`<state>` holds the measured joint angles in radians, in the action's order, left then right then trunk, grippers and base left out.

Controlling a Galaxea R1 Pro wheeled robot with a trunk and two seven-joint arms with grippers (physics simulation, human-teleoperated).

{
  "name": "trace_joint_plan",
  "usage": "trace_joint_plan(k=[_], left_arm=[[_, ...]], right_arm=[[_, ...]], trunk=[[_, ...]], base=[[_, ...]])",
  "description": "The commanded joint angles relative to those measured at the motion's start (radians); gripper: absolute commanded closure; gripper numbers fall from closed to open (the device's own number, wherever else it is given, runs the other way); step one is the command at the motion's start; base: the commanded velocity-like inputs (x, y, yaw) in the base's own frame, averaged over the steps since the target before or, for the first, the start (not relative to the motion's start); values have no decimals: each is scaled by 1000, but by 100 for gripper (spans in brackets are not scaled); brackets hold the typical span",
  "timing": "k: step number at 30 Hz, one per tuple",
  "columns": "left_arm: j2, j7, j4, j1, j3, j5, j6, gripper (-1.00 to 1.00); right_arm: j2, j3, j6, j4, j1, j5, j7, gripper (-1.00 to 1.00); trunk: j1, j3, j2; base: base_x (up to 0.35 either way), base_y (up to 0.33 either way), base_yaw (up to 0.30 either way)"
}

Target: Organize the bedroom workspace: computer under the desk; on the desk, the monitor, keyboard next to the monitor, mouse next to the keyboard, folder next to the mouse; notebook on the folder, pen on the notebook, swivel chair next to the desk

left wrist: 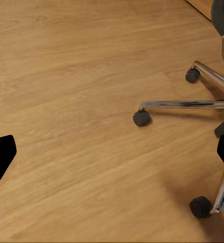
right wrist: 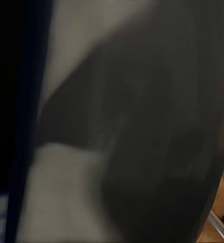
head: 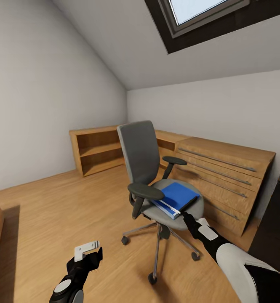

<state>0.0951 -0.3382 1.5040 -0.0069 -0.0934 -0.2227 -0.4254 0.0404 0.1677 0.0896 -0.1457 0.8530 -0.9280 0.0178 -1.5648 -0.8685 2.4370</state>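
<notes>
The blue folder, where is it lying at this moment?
In the head view, the blue folder lies on the seat of the grey swivel chair, right of centre, with the right end effector at its near edge.

Left arm held low, forearm angled forward; left gripper [head: 88,249] seen pointing ahead and upward, fingers apart, nothing held. Right arm extended forward and inward; right gripper [head: 184,215] at wrist's far end, finger state not discernible.

The swivel chair [head: 144,160] is grey-upholstered with black armrests, a chrome star base and black casters, and the folder [head: 177,197] on its seat is bright blue with a pale edge. The floor [head: 72,210] is light wood-grained, the drawer cabinet [head: 224,176] honey-brown, the walls pale grey.
</notes>
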Motion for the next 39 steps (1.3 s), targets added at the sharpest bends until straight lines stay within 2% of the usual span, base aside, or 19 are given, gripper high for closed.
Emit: trace_joint_plan(k=[1, 12, 16, 19, 21, 25, 39], left_arm=[[0, -9, 1, -1, -2, -10, -3, -100], [0, -10, 1, -1, -2, -10, -3, -100], [0, -10, 1, -1, -2, -10, -3, -100], [-2, -15, -7, -1, -46, -11, -4, -100], [-2, -16, -11, -1, -54, -11, -4, -100], [-3, -16, -11, -1, -57, -10, -4, -100], [-2, -16, -11, -1, -58, -9, -4, -100]], right_arm=[[-1, -8, 4, 34, 0, -5, 2, -100], [-1, -9, 3, 34, 0, -5, 3, -100], [-1, -10, 2, 34, 0, -5, 3, -100], [-1, -10, 1, 34, 0, -4, 4, -100], [-1, -9, 0, 34, 0, 5, 4, -100], [-1, -10, -1, 34, 0, 17, 5, -100], [-1, -10, -1, 34, 0, 18, 5, -100]], trunk=[[-1, -1, 0], [-1, -1, 0], [-1, -1, 0], [-1, -1, 0], [-1, -1, 0], [-1, -1, 0], [3, 2, -7]], base=[[297, 142, 0], [255, 41, 0], [27, 0, 0], [-74, 0, 0], [-45, 0, 0], [-9, 0, 0], [0, 0, 0]])
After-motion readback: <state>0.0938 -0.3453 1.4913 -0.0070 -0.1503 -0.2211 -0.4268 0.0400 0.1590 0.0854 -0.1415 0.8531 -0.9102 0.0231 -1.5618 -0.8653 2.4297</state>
